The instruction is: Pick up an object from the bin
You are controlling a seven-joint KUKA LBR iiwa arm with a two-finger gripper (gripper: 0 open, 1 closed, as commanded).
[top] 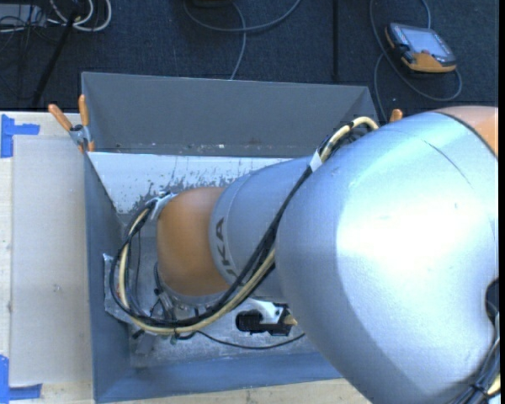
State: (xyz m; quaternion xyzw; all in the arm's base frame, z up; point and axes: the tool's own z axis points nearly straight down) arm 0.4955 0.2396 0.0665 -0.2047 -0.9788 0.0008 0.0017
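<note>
I can't tell if my end effector [167,311] is spread; the nearby black-and-white piece [263,321] looks light and rigid, so I'd pinch its middle.

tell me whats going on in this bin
A large silver robot arm reaches from the right deep into the grey metal bin, its orange-covered wrist low over the floor's left part. The wrist blocks what lies under it, so any grip can't be judged. A small black and white object lies on the floor beside the arm, near the front wall.
</note>
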